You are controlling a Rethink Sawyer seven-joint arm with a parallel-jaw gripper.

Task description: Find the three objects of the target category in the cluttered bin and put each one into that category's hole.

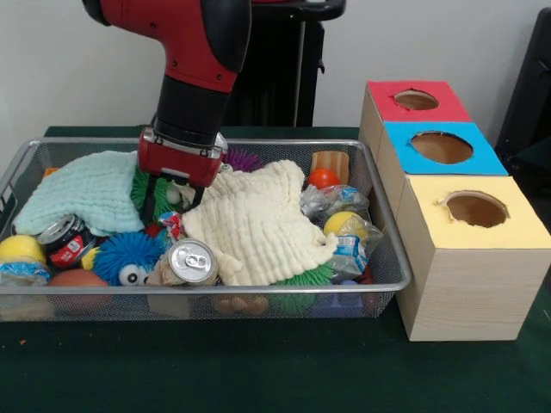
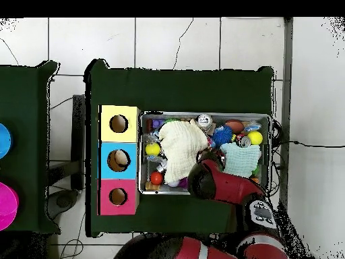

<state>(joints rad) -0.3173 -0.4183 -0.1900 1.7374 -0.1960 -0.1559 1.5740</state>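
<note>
The silver wire-mesh bin (image 1: 207, 297) sits on the green table and is full of toys, cans and towels; it also shows in the overhead view (image 2: 205, 114). My gripper (image 1: 174, 202) reaches down into the bin's middle left, between the mint towel and the cream towel. Its fingers (image 1: 148, 202) are spread apart, with something white between them. A scrap of white cloth with red and blue marks (image 1: 170, 222) shows just below the gripper. No other spotted cloth shows. The yellow-topped box's hole (image 1: 476, 208) is right of the bin; it shows in the overhead view (image 2: 118, 123). My arm (image 2: 215, 179) hides the gripper from overhead.
A cream waffle towel (image 1: 254, 219) covers the bin's middle and a mint towel (image 1: 86, 194) its left. A silver can (image 1: 191, 261), a blue fuzzy toy (image 1: 127, 256), a red can (image 1: 65, 239) and balls lie around. Blue-topped (image 1: 442, 147) and red-topped (image 1: 416, 100) boxes stand behind the yellow one.
</note>
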